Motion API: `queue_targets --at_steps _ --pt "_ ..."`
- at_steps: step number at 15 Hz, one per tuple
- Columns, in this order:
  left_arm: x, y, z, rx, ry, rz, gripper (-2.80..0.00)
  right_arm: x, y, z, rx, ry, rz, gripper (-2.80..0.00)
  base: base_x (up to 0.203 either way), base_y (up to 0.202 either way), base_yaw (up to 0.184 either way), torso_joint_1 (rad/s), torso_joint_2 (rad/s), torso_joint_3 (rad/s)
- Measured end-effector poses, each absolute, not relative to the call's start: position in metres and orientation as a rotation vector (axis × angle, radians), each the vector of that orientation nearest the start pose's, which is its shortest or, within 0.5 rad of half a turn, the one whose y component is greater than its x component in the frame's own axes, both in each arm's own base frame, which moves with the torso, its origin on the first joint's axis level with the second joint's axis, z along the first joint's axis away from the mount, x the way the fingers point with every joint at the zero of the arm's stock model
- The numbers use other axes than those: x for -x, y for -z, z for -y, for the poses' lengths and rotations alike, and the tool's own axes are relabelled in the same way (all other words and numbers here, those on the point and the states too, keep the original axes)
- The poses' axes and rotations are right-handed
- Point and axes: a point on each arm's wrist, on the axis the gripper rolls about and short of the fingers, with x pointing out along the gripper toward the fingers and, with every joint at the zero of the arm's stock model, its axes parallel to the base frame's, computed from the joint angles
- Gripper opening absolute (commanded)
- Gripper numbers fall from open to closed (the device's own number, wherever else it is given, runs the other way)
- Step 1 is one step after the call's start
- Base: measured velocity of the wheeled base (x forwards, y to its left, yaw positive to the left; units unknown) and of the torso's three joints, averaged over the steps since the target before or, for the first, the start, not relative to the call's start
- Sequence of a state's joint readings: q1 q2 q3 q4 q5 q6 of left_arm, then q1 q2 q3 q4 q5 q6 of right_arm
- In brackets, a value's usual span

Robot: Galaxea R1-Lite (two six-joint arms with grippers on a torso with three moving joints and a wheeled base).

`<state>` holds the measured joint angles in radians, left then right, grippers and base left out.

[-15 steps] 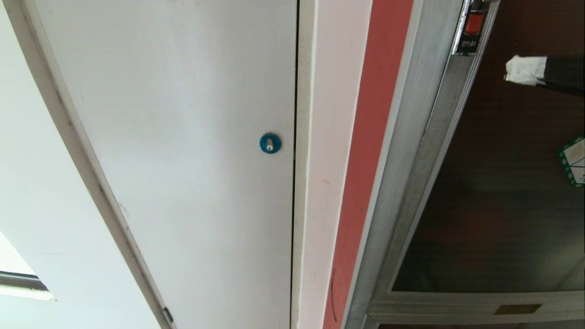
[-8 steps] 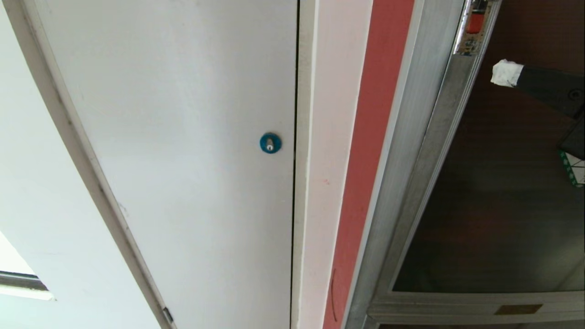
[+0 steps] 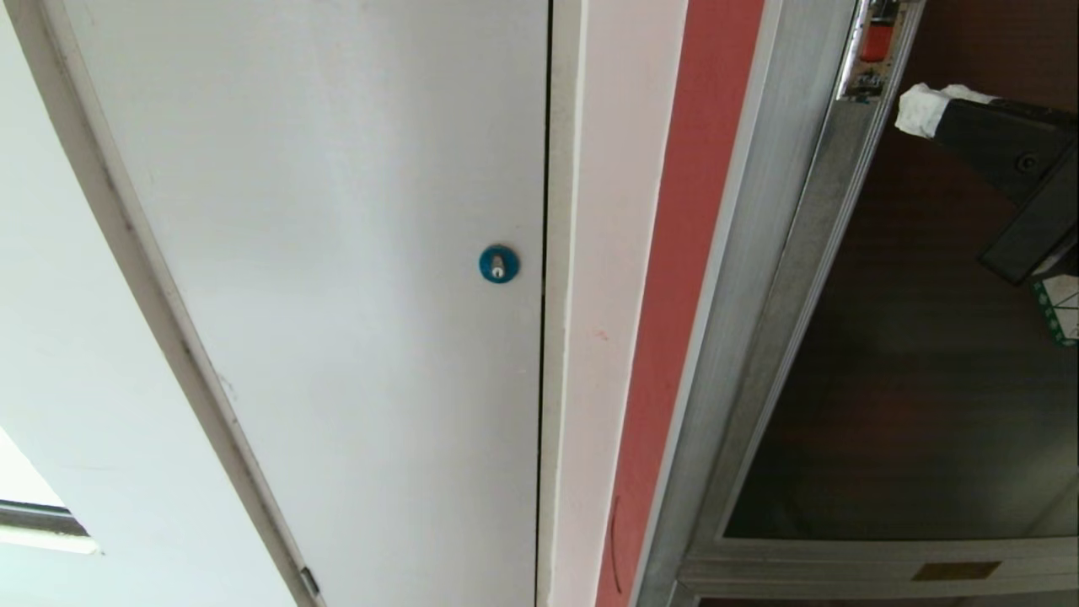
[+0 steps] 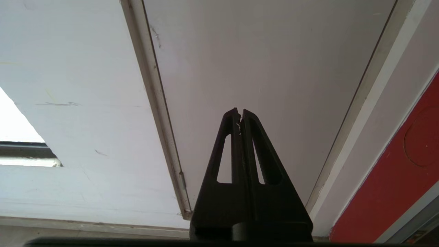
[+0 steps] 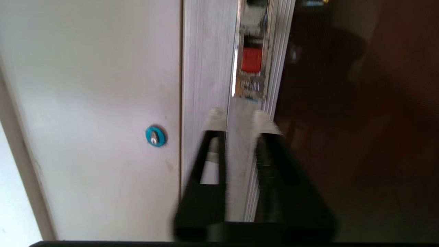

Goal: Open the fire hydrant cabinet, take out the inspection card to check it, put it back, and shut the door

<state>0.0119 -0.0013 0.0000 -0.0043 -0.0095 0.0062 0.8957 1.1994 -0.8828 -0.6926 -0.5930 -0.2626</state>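
A big white door is filling most of the head view. It is plain, and it is standing to the left of the fire hydrant cabinet. Next to it a pale strip of wall and a red strip are running up and down.

To the right of the red strip, the fire hydrant cabinet is showing its silver metal frame. The door of the cabinet is sitting in that frame. It is dark glass, and it is looking closed or almost closed. Nothing inside the cabinet is showing through the dark glass.

The right gripper is reaching in from the right side, in front of the dark glass. Its two black fingers have white tips, and they are spread a little, with a gap between them. They are holding nothing. In the right wrist view the tips are pointing at the silver edge of the door, just below the red latch.

The left gripper is sitting far from the cabinet, pointing at the white door. Its fingers are pressed together with nothing in them.

A green and white sticker is peeking out at the right edge of the glass.

A small blue round lock is sitting on the white door.
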Motion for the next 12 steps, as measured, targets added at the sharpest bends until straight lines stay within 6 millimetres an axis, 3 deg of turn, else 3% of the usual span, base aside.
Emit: queue_targets --at_steps 12 --pt "0.023 -0.076 0.000 -0.006 -0.003 0.005 -2.80 -0.138 -0.355 -0.143 -0.045 -0.136 0.418 0.00 0.000 0.000 0.000 0.000 0.00 0.000"
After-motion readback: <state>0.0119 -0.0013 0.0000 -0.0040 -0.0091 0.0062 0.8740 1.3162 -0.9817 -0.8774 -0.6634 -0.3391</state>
